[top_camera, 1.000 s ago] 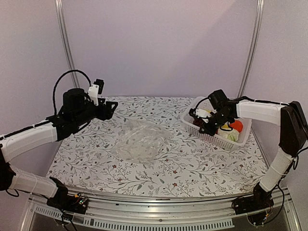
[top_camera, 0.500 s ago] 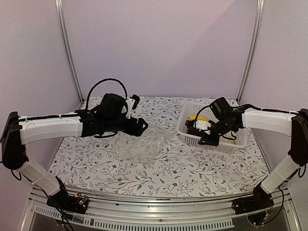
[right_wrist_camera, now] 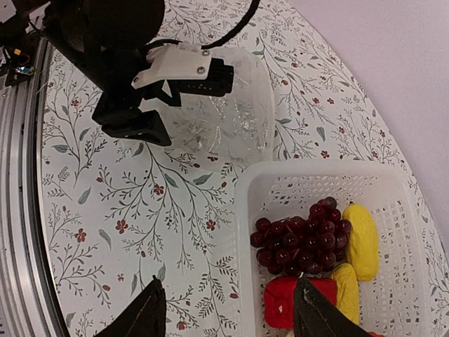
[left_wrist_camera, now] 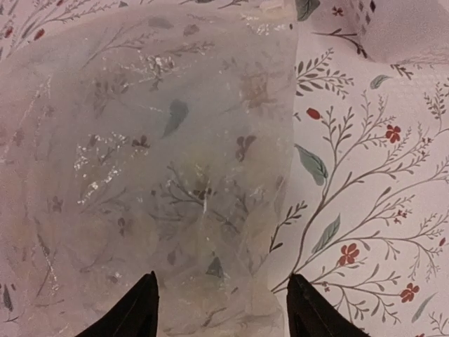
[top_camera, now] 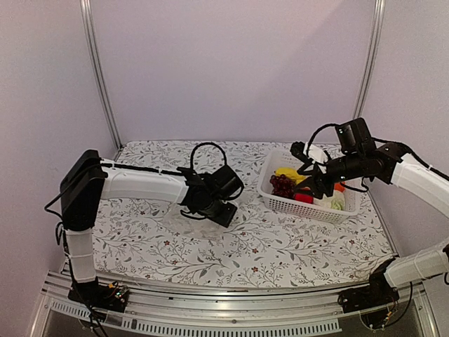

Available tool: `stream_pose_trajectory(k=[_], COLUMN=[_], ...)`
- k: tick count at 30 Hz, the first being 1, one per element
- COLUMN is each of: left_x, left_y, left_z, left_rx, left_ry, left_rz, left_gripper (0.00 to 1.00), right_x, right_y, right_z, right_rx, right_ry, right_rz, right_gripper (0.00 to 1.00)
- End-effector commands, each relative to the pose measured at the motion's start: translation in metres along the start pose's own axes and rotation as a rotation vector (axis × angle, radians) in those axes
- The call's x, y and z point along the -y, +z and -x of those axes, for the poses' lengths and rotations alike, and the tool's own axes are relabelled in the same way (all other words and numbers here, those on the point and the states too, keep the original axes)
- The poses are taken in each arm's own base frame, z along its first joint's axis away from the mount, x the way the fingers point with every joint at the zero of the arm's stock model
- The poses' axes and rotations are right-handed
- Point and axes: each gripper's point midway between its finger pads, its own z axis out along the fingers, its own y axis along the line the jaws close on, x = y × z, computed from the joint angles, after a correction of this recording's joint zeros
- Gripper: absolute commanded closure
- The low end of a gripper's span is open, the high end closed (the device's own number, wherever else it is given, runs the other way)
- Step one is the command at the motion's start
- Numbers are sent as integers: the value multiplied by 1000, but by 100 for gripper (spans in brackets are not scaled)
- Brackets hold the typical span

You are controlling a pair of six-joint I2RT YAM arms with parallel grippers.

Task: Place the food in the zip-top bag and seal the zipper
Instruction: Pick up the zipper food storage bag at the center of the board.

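Clear crinkly glossy plastic bag (left_wrist_camera: 161, 161), white slotted plastic basket (right_wrist_camera: 280, 191), matt printed table covering (left_wrist_camera: 365, 175), shiny smooth grapes (right_wrist_camera: 302, 242)

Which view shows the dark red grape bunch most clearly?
The right wrist view: the grape bunch lies large and unobstructed in the white basket. The top external view shows it small; the left wrist view, not at all.

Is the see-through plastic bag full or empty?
Empty. Only the flowery tablecloth shows through the clear crinkly plastic bag; the dark red grape bunch lies in the white slotted basket.
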Motion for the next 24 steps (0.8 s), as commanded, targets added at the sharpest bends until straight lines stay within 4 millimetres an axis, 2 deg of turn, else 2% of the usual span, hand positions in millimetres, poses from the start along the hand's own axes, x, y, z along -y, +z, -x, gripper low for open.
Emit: stream_pose_trajectory(k=[1,3,4,5,6,9,11,16,19,24], left_x=[-4,-4,-6,-7,-8,-8,-10,-24,-21,-11], left_y=[18,22,21,19,14,-18,-51,-105,-127,-144], left_z=[-23,-27,-29,-33,-34,-34,-34,-49,-56,-61], left_rx=[-76,-78,-75,-71,-50,83,218,486,614,735], left_ry=[27,41,49,70,99,221,299,309,285,298], left_rz=[41,41,49,50,59,122,186,356,393,506], left_gripper=[46,64,76,94,100,100,100,100,100,100], right_x=[-9,-8,-7,-7,-6,0,6,26,25,12], right_y=[2,5,7,9,11,20,27,47,59,65], right_z=[-2,-1,0,2,4,10,13,26,35,60], right_rx=[-3,0,1,7,7,6,1,-7,-5,19], right_ry=[75,87,101,108,118,157,182,266,332,454], right_rz=[46,51,57,63,71,85,87,81,152,330], right_gripper=[39,39,39,39,40,40,41,44,45,44])
